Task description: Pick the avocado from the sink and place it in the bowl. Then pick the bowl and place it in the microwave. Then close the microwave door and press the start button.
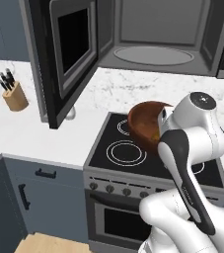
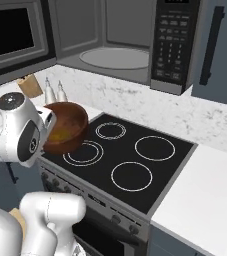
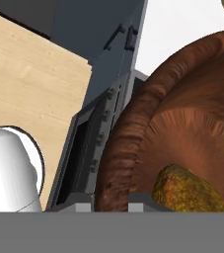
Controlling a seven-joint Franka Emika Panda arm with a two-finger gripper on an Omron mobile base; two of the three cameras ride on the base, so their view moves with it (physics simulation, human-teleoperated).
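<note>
Rendered scene, evenly and softly lit; no single light source evident. Shadows faint: a soft one under the knife block (image 1: 15,97) on the pale tabletop (image 1: 29,133). Microwave (image 1: 153,39) cavity reads dimmer than the surroundings. No glare, no motion blur. Hand view: bowl (image 3: 182,128) very close, its wood grain coarse and slightly smeared.

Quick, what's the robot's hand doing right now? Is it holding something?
Gripper: closed on the rim of the bowl, holding it tilted above the stove, with the avocado inside.
</note>
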